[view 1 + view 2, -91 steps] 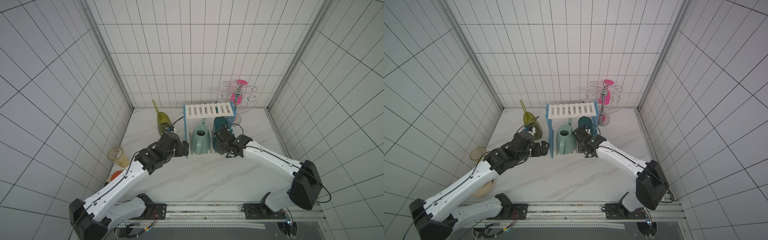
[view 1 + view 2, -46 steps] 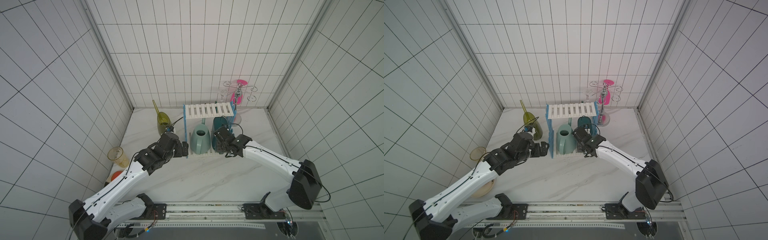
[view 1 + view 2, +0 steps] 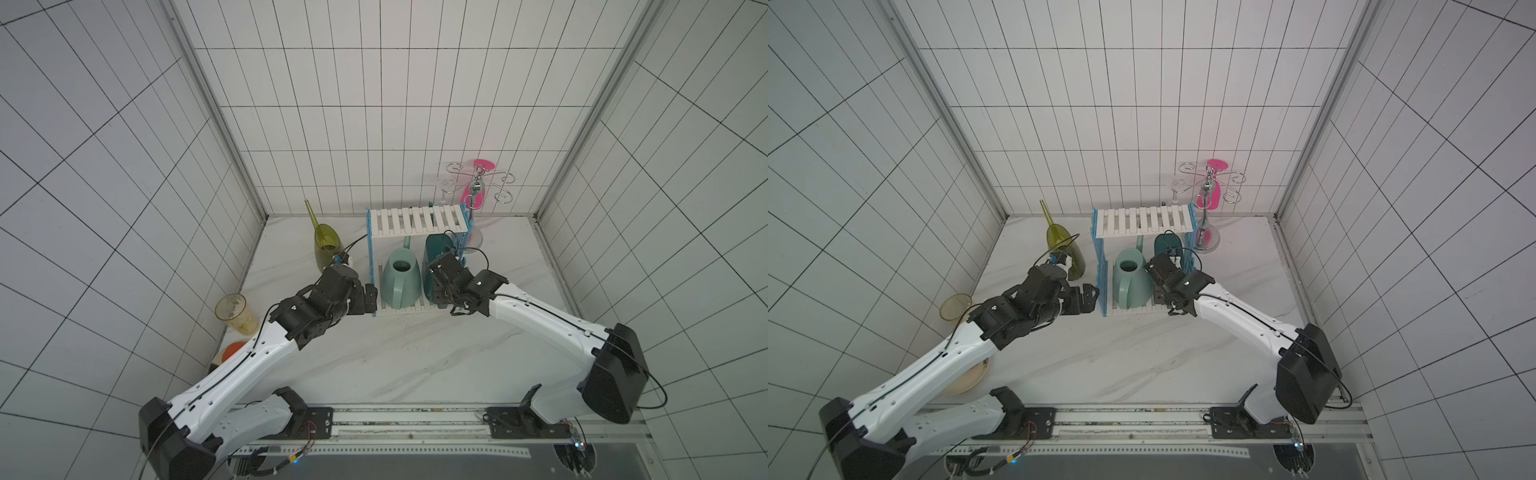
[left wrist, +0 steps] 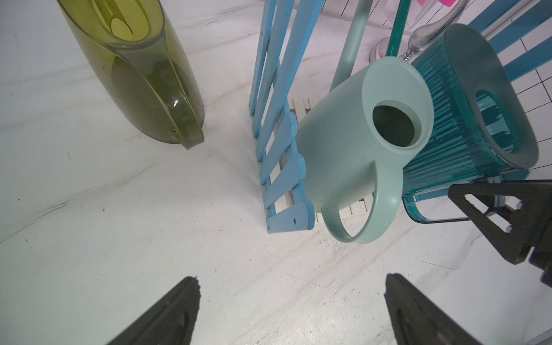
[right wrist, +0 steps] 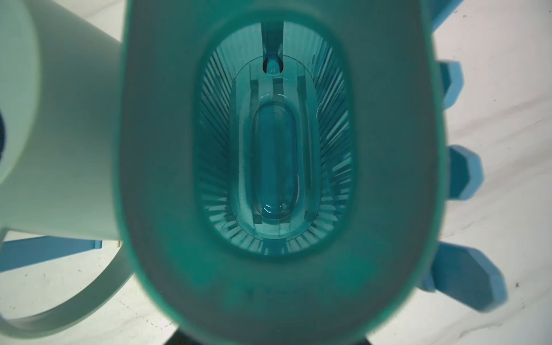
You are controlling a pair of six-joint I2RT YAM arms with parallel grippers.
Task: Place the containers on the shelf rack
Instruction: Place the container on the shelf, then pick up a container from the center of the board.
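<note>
My left pincer (image 4: 291,277) gapes over the surface (image 4: 119,224). My right pincer (image 3: 435,291) is at the racked teal watering can (image 4: 466,119); it is partly open; whether its gap is changing I cannot tell.

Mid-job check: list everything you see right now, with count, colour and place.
mint green can: one, rack's lower shelf
dark teal can: one, lower shelf, beside the mint one
olive-yellow can: one, on the table outside the rack
shelf rack: one, white shelves, blue frames, table's back
wire stand: one, chrome, behind the rack, pink item hanging
tumbler: one, yellowish, by the side wall
plate: one, beige, under the left arm
left gripper: black, open, empty
right gripper: black, over the teal can, jaws partly open
</note>
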